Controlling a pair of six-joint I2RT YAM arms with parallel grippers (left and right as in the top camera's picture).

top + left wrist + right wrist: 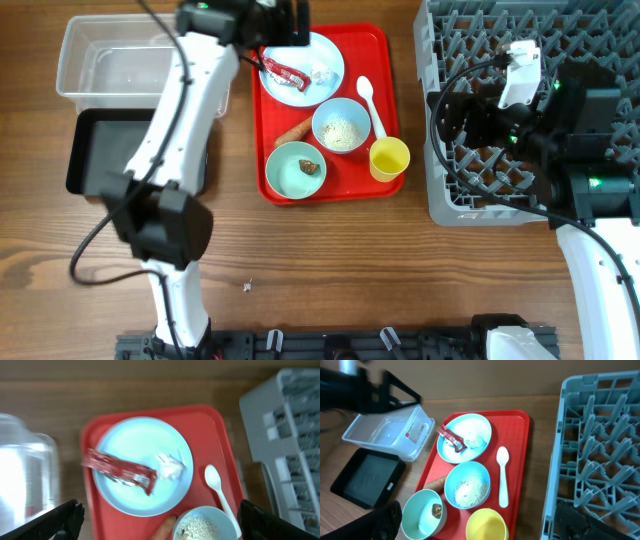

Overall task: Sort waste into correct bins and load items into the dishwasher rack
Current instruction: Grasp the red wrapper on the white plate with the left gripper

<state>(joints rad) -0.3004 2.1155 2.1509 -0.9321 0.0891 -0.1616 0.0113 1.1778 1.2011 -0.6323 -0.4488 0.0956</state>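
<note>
Step in hand, as judged: waste sorting, wrapper first. Left gripper (160, 518) hovering over crumpled wrapper (120, 471) on pale-blue plate (137, 435), far end of red tray (217, 427); fingers spread wide, nothing held. Right gripper (487, 521) likewise wide, empty, over rack (470, 40) at far-right corner. Next move calls for: descend, pinch wrapper mid-length, carry to clear tub (100, 60), far-left corner.

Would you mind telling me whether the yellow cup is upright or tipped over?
Upright. The yellow cup stands on the red tray, its round mouth facing up in the overhead view.
</note>
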